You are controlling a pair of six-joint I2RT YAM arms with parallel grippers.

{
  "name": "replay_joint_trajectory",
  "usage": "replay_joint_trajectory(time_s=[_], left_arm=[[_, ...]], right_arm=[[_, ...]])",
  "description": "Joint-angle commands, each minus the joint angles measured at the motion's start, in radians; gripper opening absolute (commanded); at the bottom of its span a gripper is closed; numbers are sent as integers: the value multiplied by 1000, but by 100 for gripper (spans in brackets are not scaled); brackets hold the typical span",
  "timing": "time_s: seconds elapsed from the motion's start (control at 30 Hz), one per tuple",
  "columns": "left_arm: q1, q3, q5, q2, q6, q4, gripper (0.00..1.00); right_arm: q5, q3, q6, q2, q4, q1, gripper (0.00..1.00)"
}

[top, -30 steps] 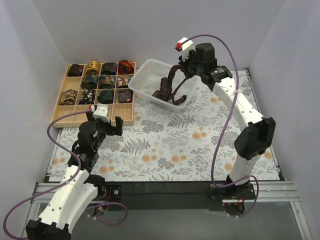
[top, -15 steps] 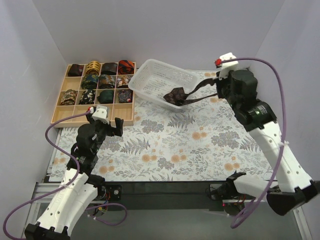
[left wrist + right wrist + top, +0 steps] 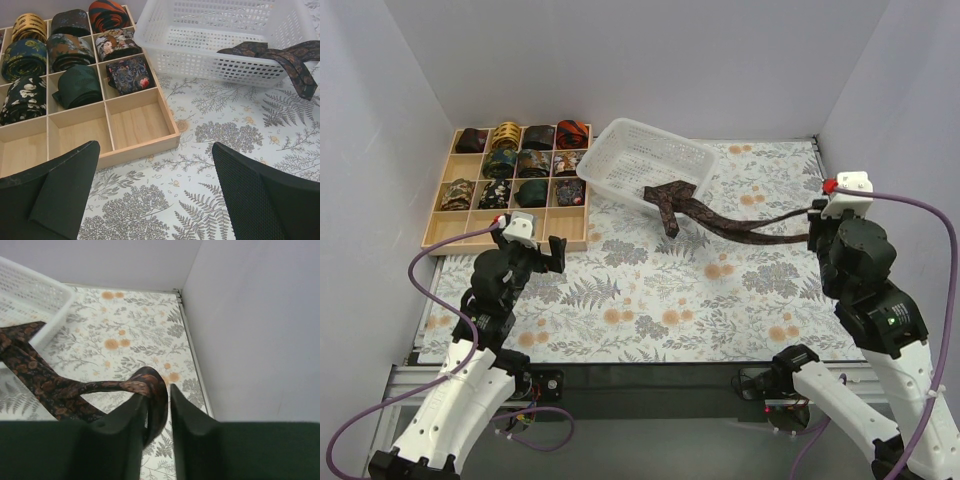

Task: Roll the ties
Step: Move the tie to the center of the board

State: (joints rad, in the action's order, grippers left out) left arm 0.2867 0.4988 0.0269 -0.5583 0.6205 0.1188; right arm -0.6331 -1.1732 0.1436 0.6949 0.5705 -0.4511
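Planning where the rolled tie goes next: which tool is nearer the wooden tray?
Left. The left tool hovers open just in front of the wooden tray; the right tool is far off to the right, pinching the tie.

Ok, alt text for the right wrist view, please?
The right fingers pinch one end of a dark patterned tie, which stretches left to a white basket across a floral mat. A plain wall fills the picture's right side.
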Motion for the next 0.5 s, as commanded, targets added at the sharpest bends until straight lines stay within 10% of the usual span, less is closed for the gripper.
replay_joint_trajectory(time_s=[0.0,0.17,0.47], left_arm=[[9,0,13,5,-7,-15,88],[12,-2,8,-2,-2,-13,88],[16,-6,-24,-45,15,-28,88]], right_arm=[[-100,76,-154,-64,135,2,31],[58,135,-251,-84,178,3,72],[556,174,-218,225,-78,3,83]])
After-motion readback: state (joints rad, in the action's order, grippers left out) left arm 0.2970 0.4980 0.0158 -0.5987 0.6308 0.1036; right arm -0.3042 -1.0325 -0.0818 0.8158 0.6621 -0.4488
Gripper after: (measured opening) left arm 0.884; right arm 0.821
